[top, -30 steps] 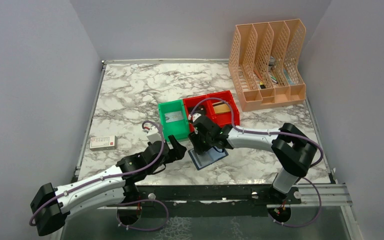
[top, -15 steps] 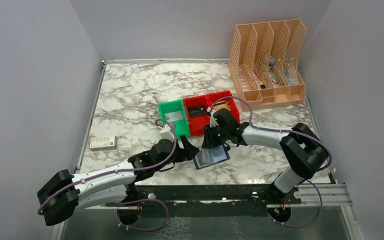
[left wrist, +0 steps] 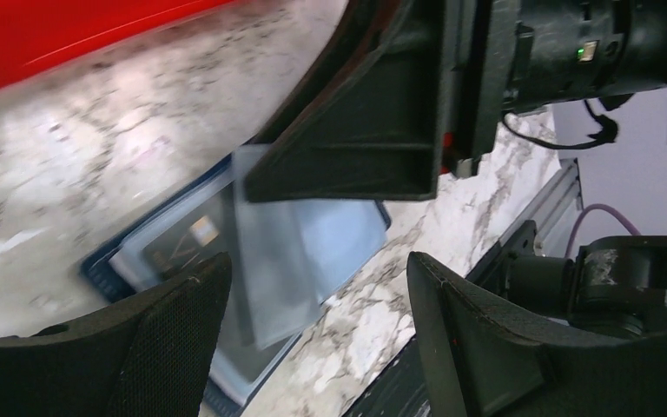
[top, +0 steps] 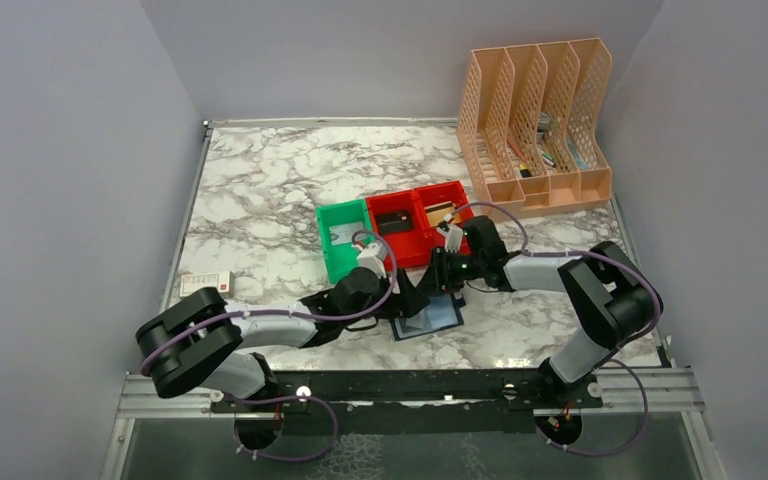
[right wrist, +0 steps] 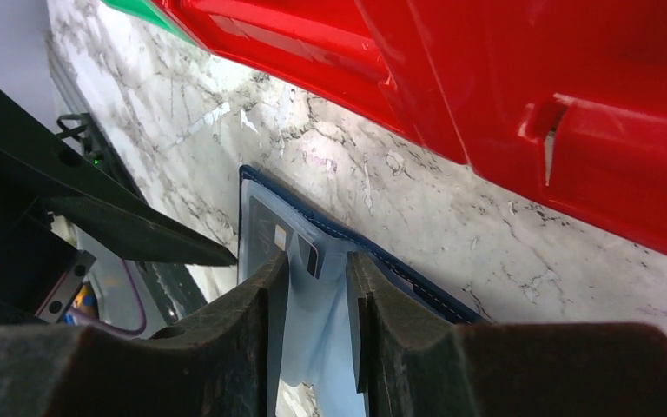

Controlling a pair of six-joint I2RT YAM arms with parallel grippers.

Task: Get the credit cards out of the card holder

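The card holder (top: 430, 318) lies open on the marble near the front edge, navy outside with pale blue panels inside. A dark credit card (left wrist: 193, 236) with a gold chip shows under its clear pocket. My right gripper (right wrist: 317, 268) reaches down over the holder's far side. It is shut on a pale blue inner flap (right wrist: 326, 330), which fills the narrow gap between the fingers. My left gripper (left wrist: 317, 304) hovers open just left of and above the holder, both fingers wide apart with nothing between them. In the top view the two grippers nearly meet over the holder.
Two red bins (top: 422, 218) and a green bin (top: 343, 240) stand just behind the holder. A peach file organiser (top: 535, 125) stands at the back right. A small white box (top: 205, 285) lies at the left. The table's metal front rail (top: 410, 385) runs close below.
My left arm has swung right and forward up to the holder. My right gripper has shifted right and narrowed onto the flap. The holder has slid slightly right.
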